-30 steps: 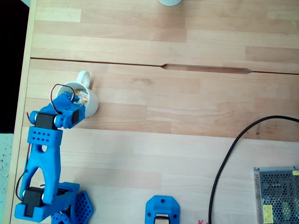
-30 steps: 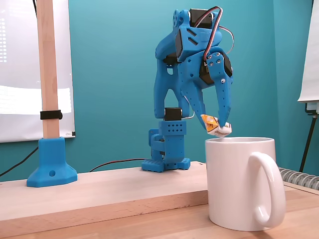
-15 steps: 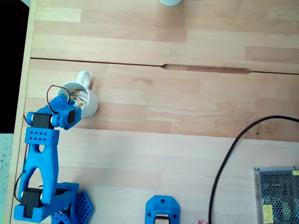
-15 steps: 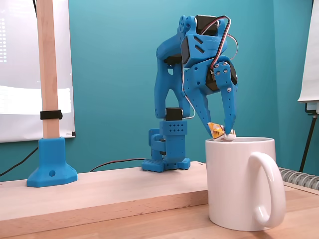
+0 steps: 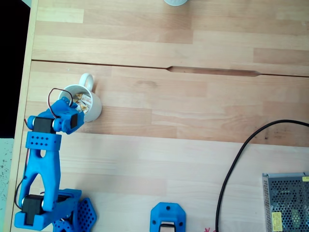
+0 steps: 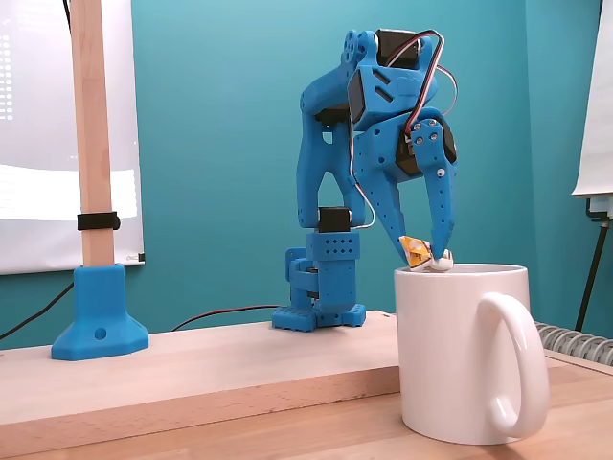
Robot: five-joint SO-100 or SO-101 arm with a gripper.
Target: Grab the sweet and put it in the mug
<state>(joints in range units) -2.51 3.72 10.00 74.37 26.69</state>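
My gripper [image 6: 428, 257] is pointing straight down over the mug [image 6: 465, 350], fingertips right at the rim line, and the sweet [image 6: 420, 255] is pinched between them, clenched tight. In the side fixed view its orange twisted end pokes out to the left of my tips and the white body sits at the mug's rim, just above the opening. From the fixed view above, the sweet [image 5: 86, 102] shows inside the ring of the rim, just to the right of my wrist, and the mug [image 5: 94, 110] sits directly under my gripper with its loop handle [image 5: 87, 79] pointing up the picture, away from my arm. My blue arm [image 5: 42, 159] runs from its base [image 5: 53, 212] up to the mug, all on the pale wooden table [image 5: 183, 106].
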